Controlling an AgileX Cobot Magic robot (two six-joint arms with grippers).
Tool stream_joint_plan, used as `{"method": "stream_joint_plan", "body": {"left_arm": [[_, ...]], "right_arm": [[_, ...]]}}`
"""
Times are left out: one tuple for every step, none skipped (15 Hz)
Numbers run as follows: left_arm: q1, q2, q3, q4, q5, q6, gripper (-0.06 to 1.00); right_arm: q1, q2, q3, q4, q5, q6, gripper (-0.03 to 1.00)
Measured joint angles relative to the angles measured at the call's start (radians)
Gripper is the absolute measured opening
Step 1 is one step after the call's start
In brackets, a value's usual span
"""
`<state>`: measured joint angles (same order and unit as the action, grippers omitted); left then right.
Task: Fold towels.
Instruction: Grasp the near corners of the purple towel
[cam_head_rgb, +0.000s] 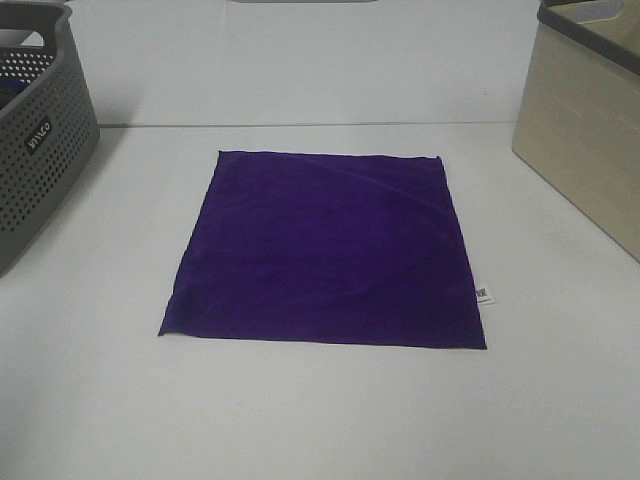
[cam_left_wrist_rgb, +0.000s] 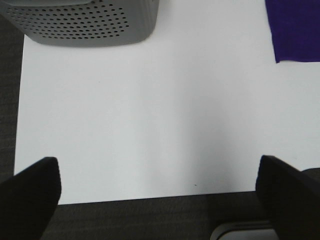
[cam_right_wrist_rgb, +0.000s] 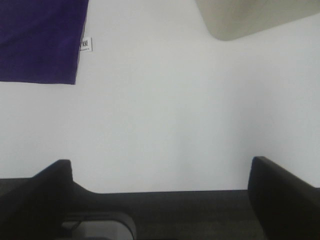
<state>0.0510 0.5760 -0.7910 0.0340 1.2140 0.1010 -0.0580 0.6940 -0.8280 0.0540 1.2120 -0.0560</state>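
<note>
Left pincer (cam_left_wrist_rgb: 157, 170) gapes wide and empty, the purple towel (cam_head_rgb: 325, 250) lies flat, square and unfolded at mid-tabletop (cam_head_rgb: 320, 420), right pincer (cam_right_wrist_rgb: 160, 167) likewise gapes empty; each near corner sits ahead and inboard, neither arm evidently nearer.

Deep purple towel (cam_head_rgb: 325, 250), perforated grey basket (cam_head_rgb: 35, 150)

Looks like a lab test bench: a plain white table (cam_head_rgb: 320, 420) against a white wall (cam_head_rgb: 300, 60), grey basket (cam_head_rgb: 40, 140) upper left, beige basket (cam_head_rgb: 585, 140) upper right, dark carpet (cam_left_wrist_rgb: 10, 100) past its edge.
</note>
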Motion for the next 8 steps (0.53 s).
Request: {"method": "stream_joint_plan", "body": {"left_arm": [[0.000, 0.137, -0.067, 0.006, 0.000, 0.015, 0.99], [0.000, 0.266, -0.124, -0.002, -0.002, 0.043, 0.99], [0.000, 0.333, -0.152, -0.016, -0.002, 0.057, 0.99], [0.000, 0.457, -0.188, -0.072, -0.005, 0.091, 0.99], [0.000, 0.555, -0.201, -0.169, -0.018, 0.147, 0.99], [0.000, 0.691, -0.205, -0.380, -0.041, 0.286, 0.99], [0.000, 0.782, -0.205, -0.526, -0.071, 0.374, 0.99], [0.000, 0.867, -0.206, -0.621, -0.118, 0.449, 0.99]], "right_arm": [[0.000, 0.167, -0.076, 0.028, -0.005, -0.022, 0.92], [0.000, 0.298, -0.135, 0.091, -0.030, -0.078, 0.92], [0.000, 0.352, -0.164, 0.126, -0.045, -0.103, 0.91], [-0.001, 0.468, -0.206, 0.218, -0.060, -0.163, 0.89], [-0.001, 0.558, -0.229, 0.327, -0.068, -0.229, 0.86], [-0.001, 0.645, -0.232, 0.460, -0.083, -0.324, 0.83], [-0.002, 0.680, -0.227, 0.526, -0.118, -0.375, 0.82], [-0.021, 0.707, -0.215, 0.569, -0.147, -0.417, 0.82]]}}
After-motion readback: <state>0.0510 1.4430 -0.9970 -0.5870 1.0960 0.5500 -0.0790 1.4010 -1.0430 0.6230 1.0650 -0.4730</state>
